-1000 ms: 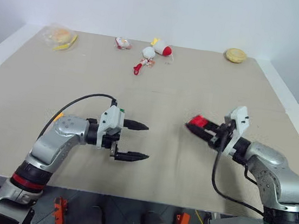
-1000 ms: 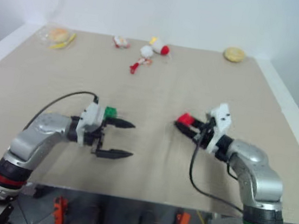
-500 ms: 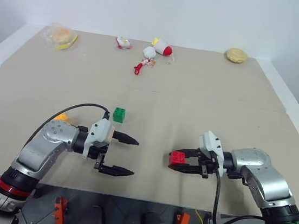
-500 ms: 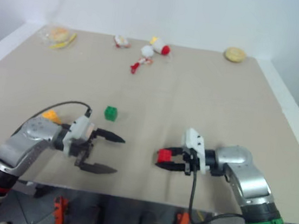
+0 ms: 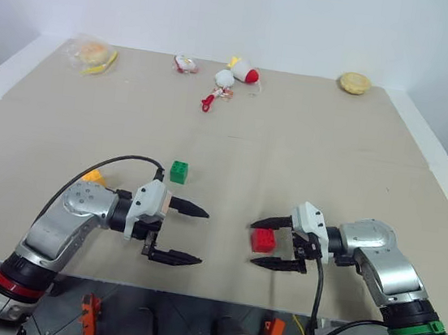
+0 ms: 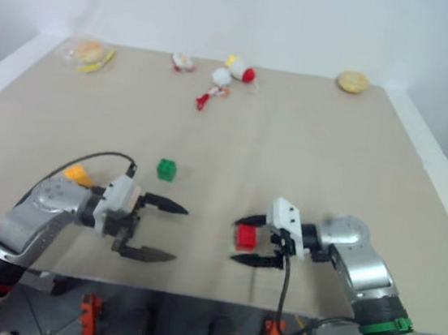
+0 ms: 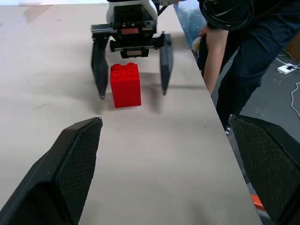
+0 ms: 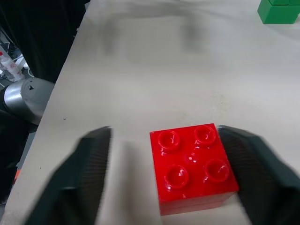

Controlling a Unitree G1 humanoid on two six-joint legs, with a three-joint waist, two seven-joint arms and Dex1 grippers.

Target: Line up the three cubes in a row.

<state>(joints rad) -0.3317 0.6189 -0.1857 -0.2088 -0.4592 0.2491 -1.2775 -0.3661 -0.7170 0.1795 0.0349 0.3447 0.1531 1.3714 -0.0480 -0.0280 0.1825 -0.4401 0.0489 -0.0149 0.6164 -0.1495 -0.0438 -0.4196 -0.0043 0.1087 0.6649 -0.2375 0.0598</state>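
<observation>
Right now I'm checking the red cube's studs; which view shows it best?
The right wrist view: the red cube sits close, four studs up. The left wrist view shows its side; the eye views show it small between the open right pincer.

Cube (image 5: pixel 263 240) lower centre-right on the table (image 5: pixel 307 153), between the right gripper (image 5: pixel 273 242) fingers. Second cube (image 5: pixel 178 171) centre-left, third cube (image 5: pixel 93 176) further left. Left gripper (image 5: pixel 183 231) lower left. Plush toys (image 5: pixel 234 73) top centre.

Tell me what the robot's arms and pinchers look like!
Both arms are shiny silver metal. The left gripper and right gripper have white blocks with two pointed black fingers. A black cable loops to each. One arm wears a red band, the other green.
</observation>
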